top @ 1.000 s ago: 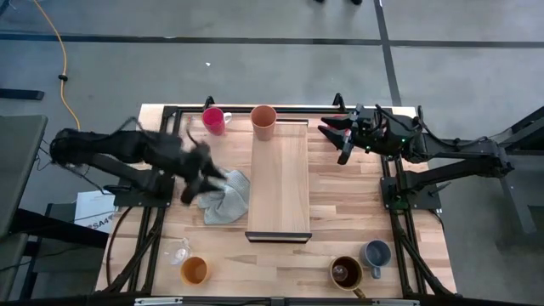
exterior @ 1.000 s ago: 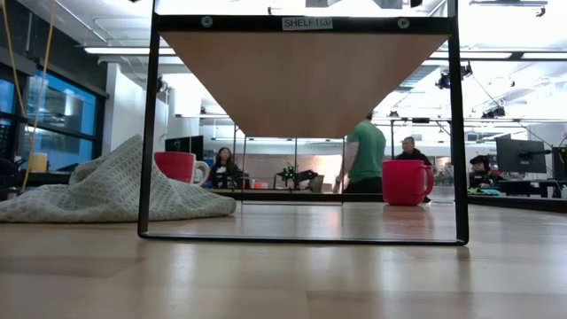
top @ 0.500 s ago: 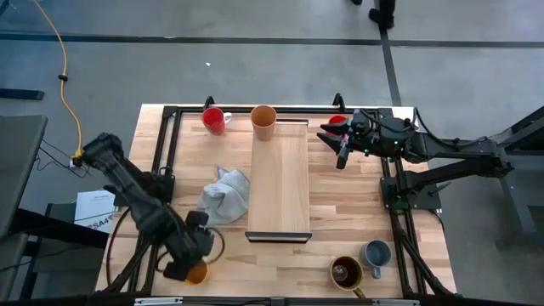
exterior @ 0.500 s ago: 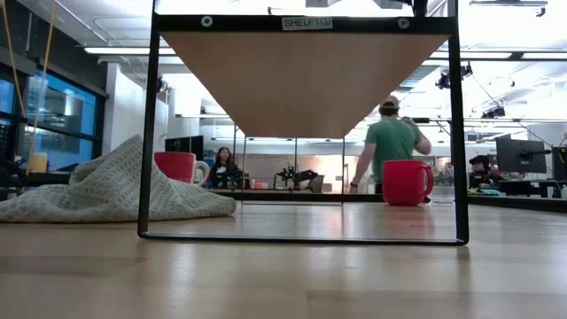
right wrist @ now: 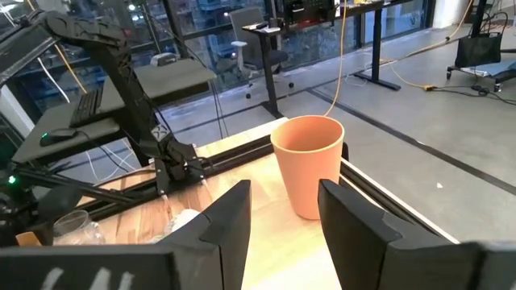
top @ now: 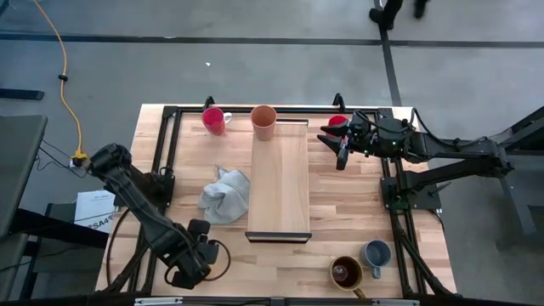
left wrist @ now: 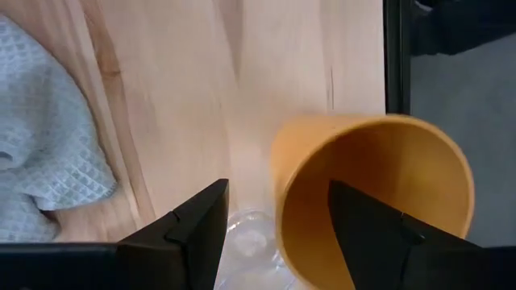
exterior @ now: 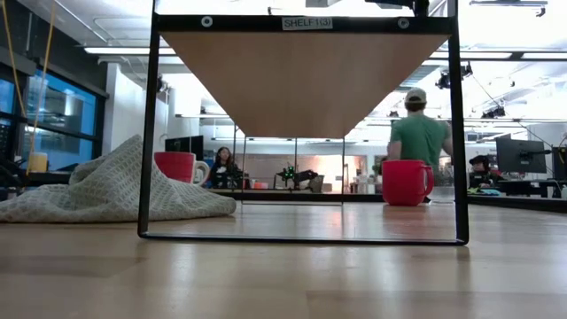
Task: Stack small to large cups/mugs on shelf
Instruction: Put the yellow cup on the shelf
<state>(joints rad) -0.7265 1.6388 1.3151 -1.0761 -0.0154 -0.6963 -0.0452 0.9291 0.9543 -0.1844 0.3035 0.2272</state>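
Butcher-block worktop carried a long light-wood shelf board down its middle. Left claw was at the near left corner, fingers spread over an orange plastic cup with a clear glass just beside it (not gripping). Right claw hovered at the far right, fingers spread, empty. Peach tumbler stood at the shelf's far end, pink mug nearby; crumpled grey cloth lay left of the shelf. Brown mug and blue-grey mug sat near right.
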